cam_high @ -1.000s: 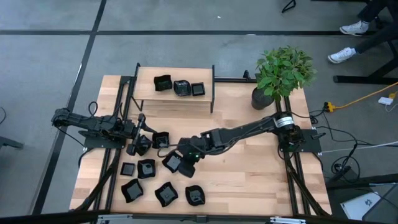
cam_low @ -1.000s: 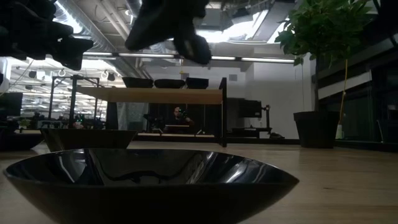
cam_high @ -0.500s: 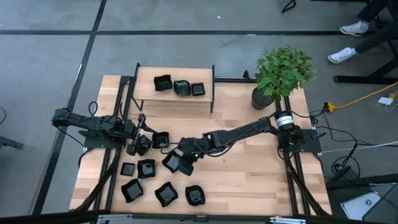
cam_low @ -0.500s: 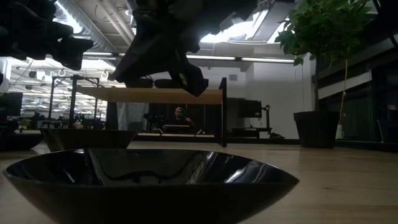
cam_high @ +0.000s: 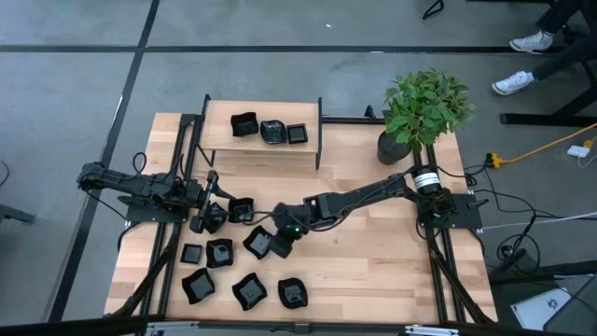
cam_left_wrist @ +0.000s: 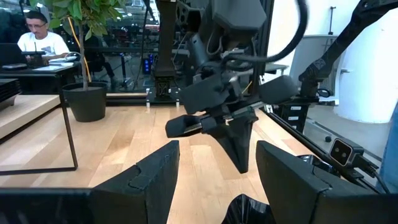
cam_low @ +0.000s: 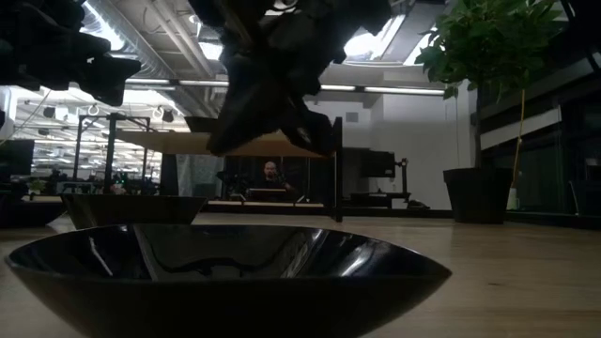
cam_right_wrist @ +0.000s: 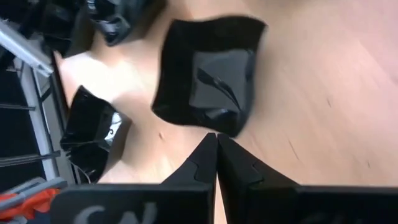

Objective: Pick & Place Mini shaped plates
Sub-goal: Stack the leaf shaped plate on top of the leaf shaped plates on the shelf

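Right gripper (cam_high: pixel 283 245) hangs over the middle of the table with its fingers (cam_right_wrist: pixel 214 163) pressed together on nothing, tips just above the near rim of a wavy-edged square plate (cam_right_wrist: pixel 208 78), glossy black with a shallow well. Bare light wood (cam_high: pixel 373 271) lies open on that plate's right, out to the table's right edge. To its left the ground is crowded: more black plates (cam_high: pixel 219 252) lie scattered toward the front-left corner, some square, some with rippled rims, near one another but mostly apart. One wide round plate (cam_low: pixel 225 268) sits right at the front edge and fills the low view.

Left gripper (cam_high: pixel 207 217) waits by the left edge, fingers (cam_left_wrist: pixel 292 180) spread apart and holding nothing, with a plate (cam_high: pixel 242 210) just beside it.

Farther back, a raised wooden shelf (cam_high: pixel 261 149) on thin black legs carries three plates (cam_high: pixel 271 131) in a row. A leafy potted plant (cam_high: pixel 424 112) stands at the back-right corner.
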Robot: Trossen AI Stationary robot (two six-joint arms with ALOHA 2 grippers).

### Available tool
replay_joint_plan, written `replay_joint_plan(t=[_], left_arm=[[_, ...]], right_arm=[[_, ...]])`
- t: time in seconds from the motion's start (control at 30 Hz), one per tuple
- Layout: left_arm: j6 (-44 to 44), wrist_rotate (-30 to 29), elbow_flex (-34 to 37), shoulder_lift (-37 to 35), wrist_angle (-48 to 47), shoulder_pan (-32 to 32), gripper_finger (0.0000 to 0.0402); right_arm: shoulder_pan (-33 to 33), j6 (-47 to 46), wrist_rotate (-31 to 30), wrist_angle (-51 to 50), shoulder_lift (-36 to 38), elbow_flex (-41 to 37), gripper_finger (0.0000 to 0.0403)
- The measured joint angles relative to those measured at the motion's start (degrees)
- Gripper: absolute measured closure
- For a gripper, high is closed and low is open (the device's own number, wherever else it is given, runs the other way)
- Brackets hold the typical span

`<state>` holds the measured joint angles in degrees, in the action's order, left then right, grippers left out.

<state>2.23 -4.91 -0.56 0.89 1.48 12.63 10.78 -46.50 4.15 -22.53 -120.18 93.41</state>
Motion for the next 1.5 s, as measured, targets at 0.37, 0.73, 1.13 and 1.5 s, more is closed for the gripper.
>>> replay_joint_plan(t=[0.37,0.73,1.13,1.5], left_arm=[[0.0,0.0,-0.01,-0.01,0.0,-0.01,0.0194],[0.0,0.0,0.0,-0.01,0.0,0.0,0.0194],[-0.01,0.0,0.0,-0.01,0.0,0.0,0.0194],[0.0,0.0,0.0,-0.01,-0.02,0.0,0.0194]], right_arm=[[-0.16,-4.09,7.1,-3.69,0.0,-0.02,0.0391],[-2.1,-12.57,12.42,-7.81,0.0,-0.02,0.0391],[-5.85,-20.73,17.44,-11.06,0.0,-0.02,0.0391],[-2.52,-10.48,31.58,-14.22,0.07,-0.02,0.036]])
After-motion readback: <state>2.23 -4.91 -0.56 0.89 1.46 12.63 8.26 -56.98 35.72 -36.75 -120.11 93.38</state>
